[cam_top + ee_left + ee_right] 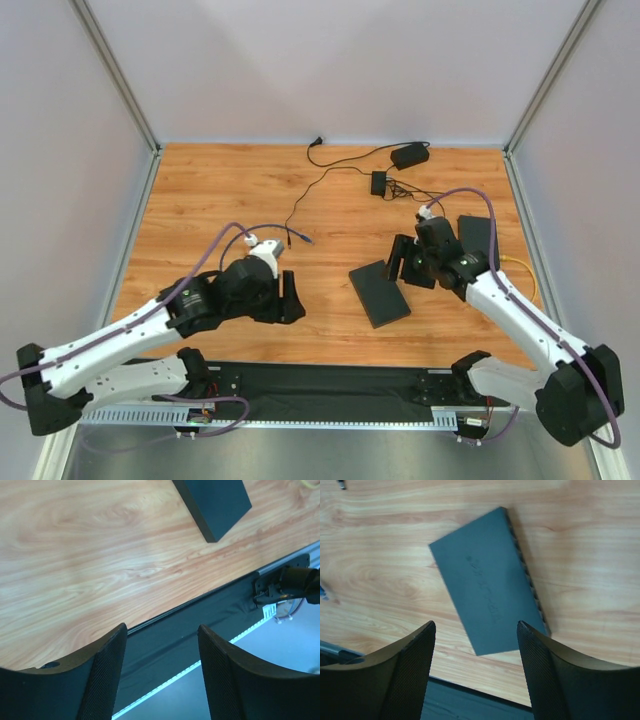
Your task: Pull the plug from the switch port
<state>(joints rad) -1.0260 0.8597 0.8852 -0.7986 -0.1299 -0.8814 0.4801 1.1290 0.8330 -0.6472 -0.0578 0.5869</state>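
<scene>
A: How do the two arms sit?

B: The left arm reaches low across the wooden table (220, 200). The left end effector (161, 630) looks out over the table's near edge, its jaws well apart and gripping nothing. The right arm bends in from the right side. The right end effector (476, 625) is tipped down toward the wood, its jaws likewise spread with only air between them.

A: And the switch?

B: The flat black oblong switch (487, 582), with a row of sockets along one long edge, lies flat on the table between the two end effectors. It is nearer the right one, which hangs just beside its far right corner.

A: What lies around it?

B: A thin dark cable with a blue tip (303, 239) rests on the wood, well apart from the switch. A squarer plain black slab (478, 232) lies behind the right wrist and is partly covered by it. A yellow cable (522, 272) runs beside that forearm. A black power brick (410, 155) sits near the far edge among tangled leads.
</scene>
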